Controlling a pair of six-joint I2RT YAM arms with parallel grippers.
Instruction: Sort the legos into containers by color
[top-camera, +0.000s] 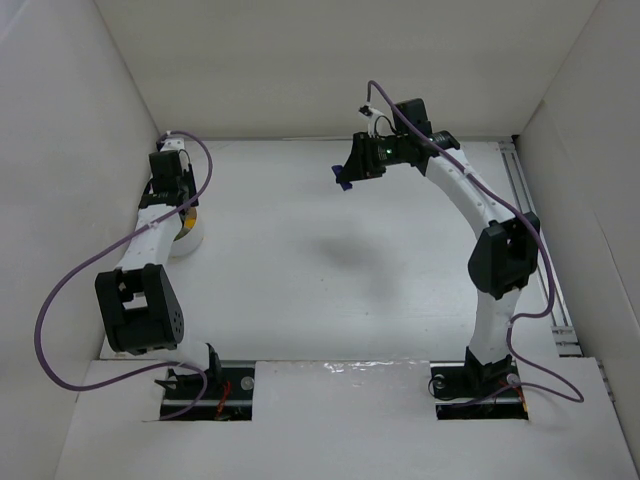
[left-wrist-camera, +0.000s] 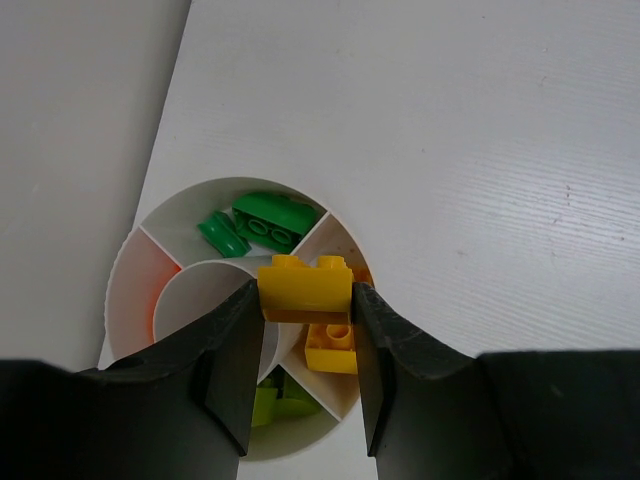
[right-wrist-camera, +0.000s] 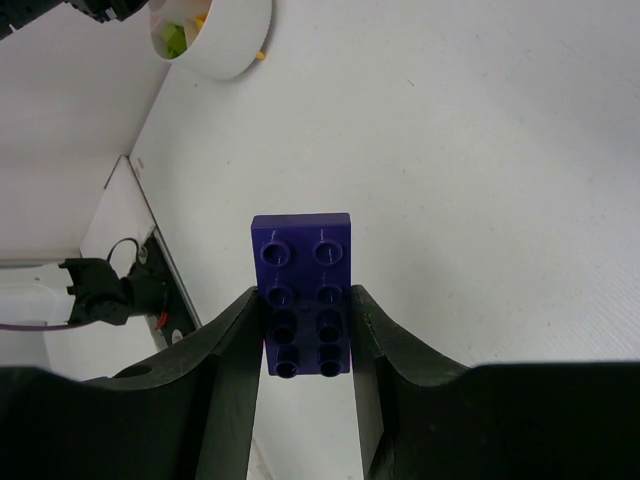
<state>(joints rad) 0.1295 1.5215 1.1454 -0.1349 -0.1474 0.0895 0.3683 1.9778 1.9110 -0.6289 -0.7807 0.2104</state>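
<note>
Both arms are built alike, with slim white links joined by bulky black joint housings. The left arm (top-camera: 150, 228) and the right arm (top-camera: 468, 188) each end in a black base at the near edge, and a thin purple cable (top-camera: 211, 165) loops along each. A small green light (top-camera: 386, 152) glows on the right wrist. The left gripper (left-wrist-camera: 307, 305) and the right gripper (right-wrist-camera: 305, 320) have broad matte-black fingers (right-wrist-camera: 232, 390) with flat inner faces.

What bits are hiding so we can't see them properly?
- Left wrist view: the left gripper, shut on a yellow brick, covers the near half of the bowl; lime bricks peek out.
- Top view: the left arm hides most of the bowl; its bricks are too small.
- Right wrist view: the lower end of the purple brick still shows between the fingers of the right gripper.
</note>
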